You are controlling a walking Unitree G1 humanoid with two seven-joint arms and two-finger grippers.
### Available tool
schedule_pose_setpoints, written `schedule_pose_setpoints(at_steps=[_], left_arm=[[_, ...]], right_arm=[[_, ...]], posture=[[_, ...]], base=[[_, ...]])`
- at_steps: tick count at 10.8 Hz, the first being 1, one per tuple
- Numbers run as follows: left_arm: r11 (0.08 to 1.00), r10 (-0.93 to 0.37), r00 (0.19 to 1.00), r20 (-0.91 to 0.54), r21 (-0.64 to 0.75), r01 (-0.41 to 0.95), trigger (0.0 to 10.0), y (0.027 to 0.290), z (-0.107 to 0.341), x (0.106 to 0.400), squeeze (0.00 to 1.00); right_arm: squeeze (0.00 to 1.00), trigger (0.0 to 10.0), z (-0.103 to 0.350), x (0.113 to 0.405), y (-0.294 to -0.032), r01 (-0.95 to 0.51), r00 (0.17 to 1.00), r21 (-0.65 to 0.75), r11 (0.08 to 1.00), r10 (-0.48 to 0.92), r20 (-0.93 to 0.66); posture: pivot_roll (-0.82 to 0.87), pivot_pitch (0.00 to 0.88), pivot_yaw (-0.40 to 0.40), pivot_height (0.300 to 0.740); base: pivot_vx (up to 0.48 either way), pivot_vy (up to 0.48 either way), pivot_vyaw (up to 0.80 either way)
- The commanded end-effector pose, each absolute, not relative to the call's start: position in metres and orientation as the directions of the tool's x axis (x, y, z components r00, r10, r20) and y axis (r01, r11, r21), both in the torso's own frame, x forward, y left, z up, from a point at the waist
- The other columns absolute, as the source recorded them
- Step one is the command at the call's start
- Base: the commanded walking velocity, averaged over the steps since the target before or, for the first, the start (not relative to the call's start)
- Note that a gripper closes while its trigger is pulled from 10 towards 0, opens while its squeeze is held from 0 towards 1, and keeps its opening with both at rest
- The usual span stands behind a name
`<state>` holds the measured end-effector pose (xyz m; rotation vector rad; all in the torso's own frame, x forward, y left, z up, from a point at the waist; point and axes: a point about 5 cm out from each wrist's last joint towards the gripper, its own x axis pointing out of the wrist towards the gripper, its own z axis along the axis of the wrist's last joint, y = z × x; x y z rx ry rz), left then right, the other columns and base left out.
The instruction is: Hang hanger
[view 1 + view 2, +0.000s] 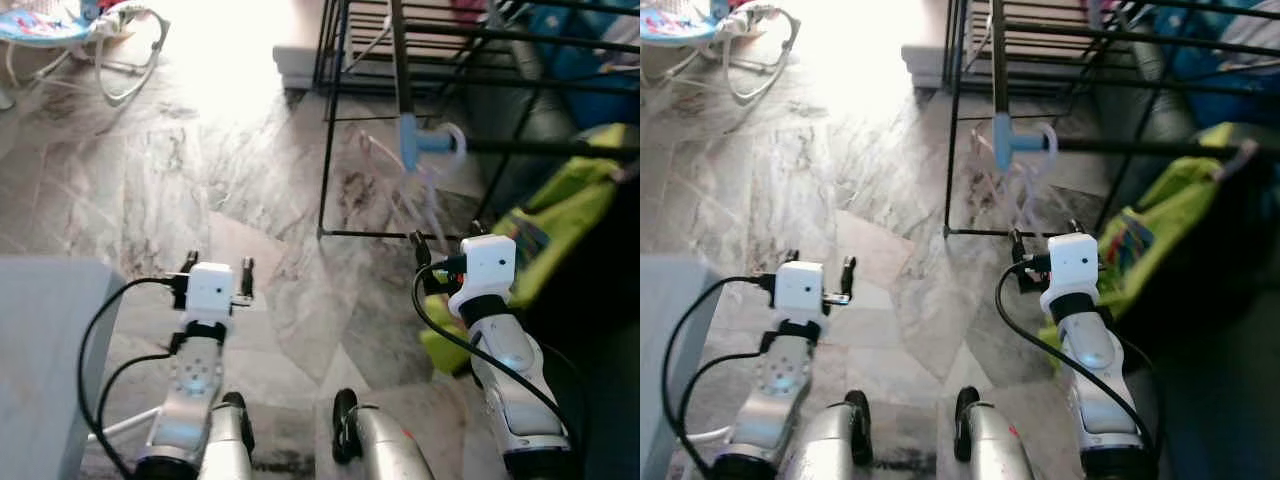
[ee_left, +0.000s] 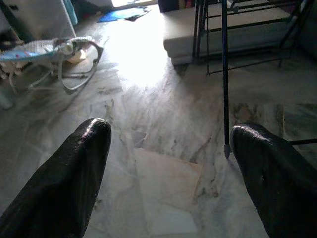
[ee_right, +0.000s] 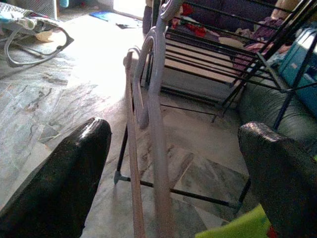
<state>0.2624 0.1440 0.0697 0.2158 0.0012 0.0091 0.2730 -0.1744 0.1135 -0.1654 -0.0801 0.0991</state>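
Note:
A pale pink hanger (image 1: 405,190) hangs by its white hook (image 1: 455,135) from a black rail of the drying rack (image 1: 330,130), next to a light blue joint (image 1: 410,142). My right gripper (image 1: 447,236) is open just below and in front of it, holding nothing. In the right wrist view the hanger (image 3: 151,124) stands between and beyond the wide-spread fingers (image 3: 74,168), apart from them. My left gripper (image 1: 219,262) is open over the marble floor, well left of the rack. Its wrist view shows both fingers (image 2: 74,173) spread with only floor between them.
A green cloth (image 1: 560,215) drapes over the dark sofa to my right, close to the right arm. A grey table corner (image 1: 40,340) sits at my left. A baby bouncer (image 1: 90,30) stands far left. A low pale platform (image 1: 300,60) lies behind the rack.

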Motion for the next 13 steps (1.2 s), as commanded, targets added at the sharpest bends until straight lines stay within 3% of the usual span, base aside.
schedule_pose_setpoints(at_steps=[1, 13], left_arm=[[0.977, 0.004, 1.0, -0.018, 0.213, 0.0, 10.0, 0.142, 0.066, 0.259, 0.0], [0.979, 0.0, 1.0, -0.019, 0.206, 0.004, 10.0, 0.138, 0.065, 0.261, 0.0]], right_arm=[[1.0, 10.0, 0.109, 0.272, -0.179, -0.073, 0.995, -0.179, 0.981, 0.084, 0.055], [1.0, 10.0, 0.115, 0.287, -0.166, -0.102, 0.989, -0.235, 0.967, 0.123, 0.078]], posture=[[-0.03, 0.203, -0.043, 0.74], [-0.04, 0.199, -0.045, 0.74]], base=[[-0.247, 0.0, 0.0], [-0.202, 0.0, 0.0]])
